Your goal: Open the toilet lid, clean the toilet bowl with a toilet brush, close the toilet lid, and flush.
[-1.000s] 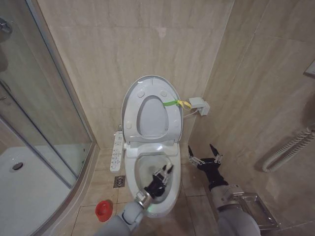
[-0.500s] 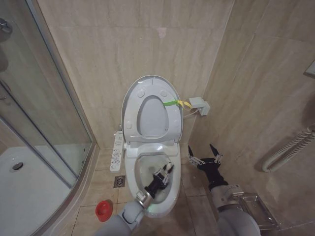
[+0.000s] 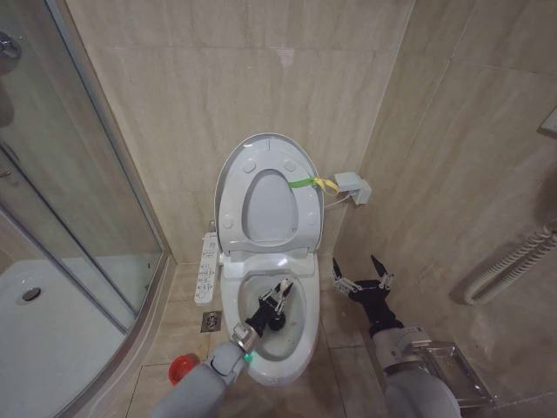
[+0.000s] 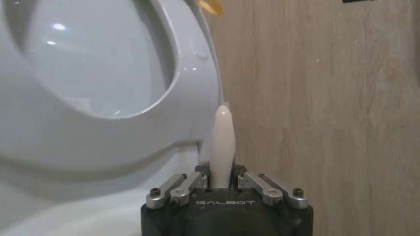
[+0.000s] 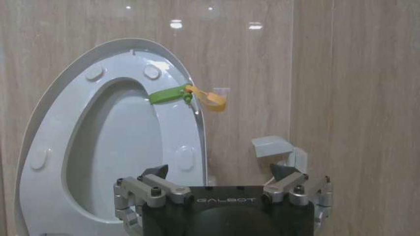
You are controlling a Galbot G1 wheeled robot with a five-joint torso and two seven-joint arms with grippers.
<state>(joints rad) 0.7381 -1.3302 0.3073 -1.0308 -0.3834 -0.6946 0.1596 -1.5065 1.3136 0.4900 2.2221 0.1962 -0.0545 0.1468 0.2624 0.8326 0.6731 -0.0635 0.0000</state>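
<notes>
Beige tiled corner; glossy toilet lid upright. Left gripper clenches toilet brush inside ceramic toilet bowl; right gripper splayed, empty.

left gripper inside toilet bowl

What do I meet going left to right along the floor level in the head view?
Shower tray → red cup holder → toilet bowl with the left gripper holding the toilet brush inside → right gripper → clear tray.
</notes>
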